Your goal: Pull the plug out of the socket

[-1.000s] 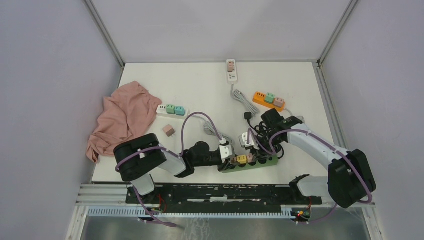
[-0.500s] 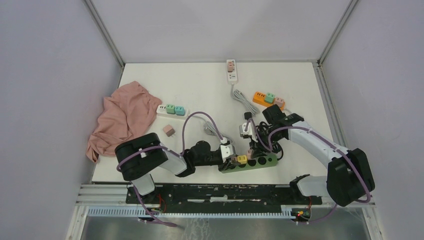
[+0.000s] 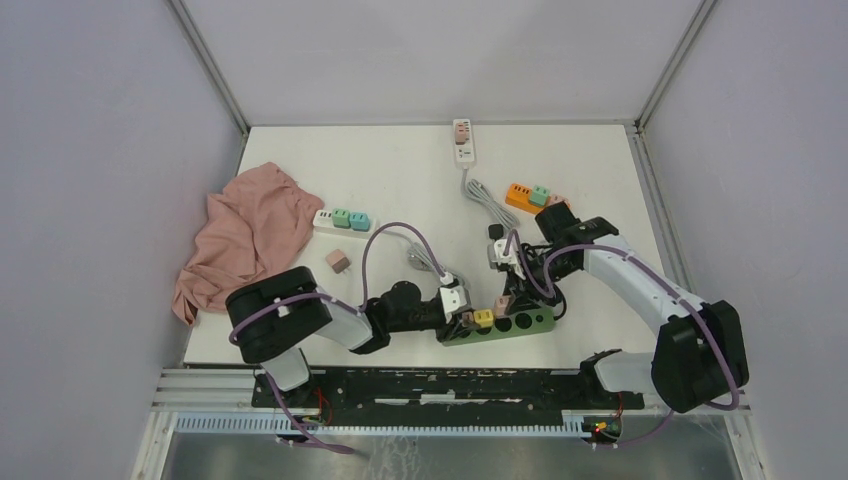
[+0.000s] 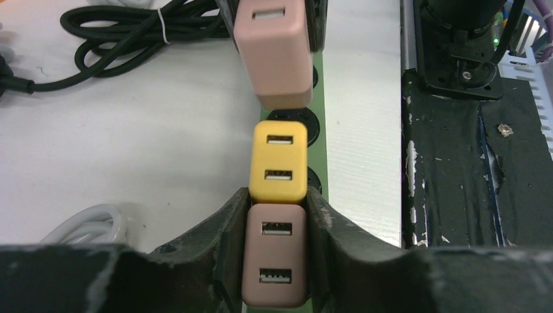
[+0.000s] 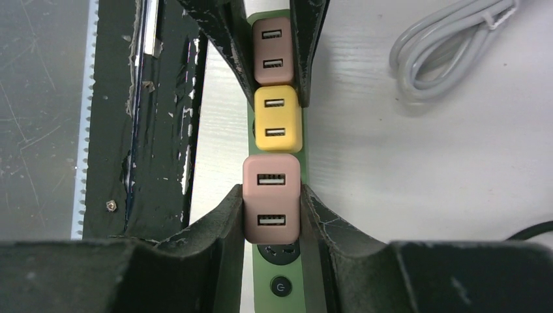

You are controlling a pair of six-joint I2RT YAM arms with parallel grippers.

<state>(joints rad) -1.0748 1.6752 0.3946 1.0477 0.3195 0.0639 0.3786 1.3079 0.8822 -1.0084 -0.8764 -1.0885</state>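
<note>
Two grippers on the green strip [image 3: 525, 322], both pinching plugs. Running left to right in the top view:

- Cloth [image 3: 240, 240] is at the left edge of the table.
- White strip [image 3: 325, 217] carries two teal plugs [image 3: 351, 218], with a loose plug [image 3: 337, 261] just in front of it.
- Left gripper [image 3: 462, 318] lies low along the table. Its jaws are pressed onto the brown plug [image 4: 274, 257] at the strip's left end. That plug is seated and touches the yellow plug [image 4: 278, 160] beside it.
- Yellow plug is seated too, with nothing gripping it.
- Pink plug [image 5: 272, 189] comes next, pinched by the right gripper [image 5: 272, 195] with fingers [image 5: 225, 222] on both flanks. To me it looks raised above the yellow one's level.
- In the right wrist view I see a bare socket and the power button [image 5: 280, 285] just past the pink plug.
- I can't tell whether the pink plug's prongs are fully clear of the socket.
- Black cable [image 4: 182, 26] is bundled on the table beside the strip.
- Orange strip [image 3: 520, 195] sits further back on the right, well apart from the green one.
</note>
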